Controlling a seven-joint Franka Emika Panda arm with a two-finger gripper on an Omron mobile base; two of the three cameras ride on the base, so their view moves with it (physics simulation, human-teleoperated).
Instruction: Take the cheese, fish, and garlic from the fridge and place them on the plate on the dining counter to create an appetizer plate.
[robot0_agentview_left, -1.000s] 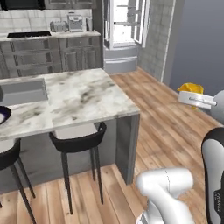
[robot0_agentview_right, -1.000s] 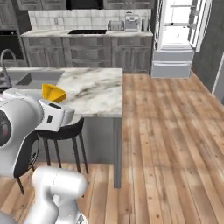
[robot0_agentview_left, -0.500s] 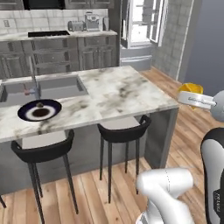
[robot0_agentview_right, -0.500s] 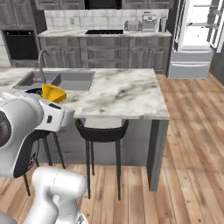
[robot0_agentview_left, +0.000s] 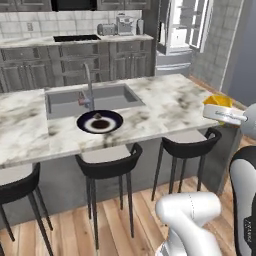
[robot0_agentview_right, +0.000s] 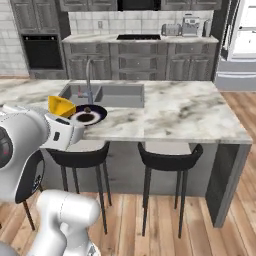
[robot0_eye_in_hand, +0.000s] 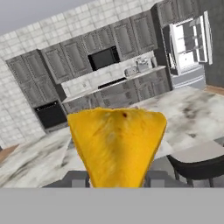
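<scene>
Cheese (robot0_eye_in_hand: 116, 144), a yellow-orange wedge, sits clamped between the fingers of the gripper (robot0_agentview_left: 219, 107), carried off the near edge of the dining counter (robot0_agentview_left: 170, 102) at 3 o'clock in the left base view, so the job now, I judge, is to swing it to the navy plate (robot0_agentview_left: 100, 121) and lower it onto a bare patch. Something small and dark already lies toward the plate's far edge, with the tap (robot0_agentview_left: 89, 85) and sink (robot0_agentview_left: 70, 97) just behind at 12 o'clock. Black stools (robot0_agentview_left: 110, 167) sit tucked below the counter edge, and the open fridge (robot0_agentview_left: 182, 32) stands far back.
</scene>
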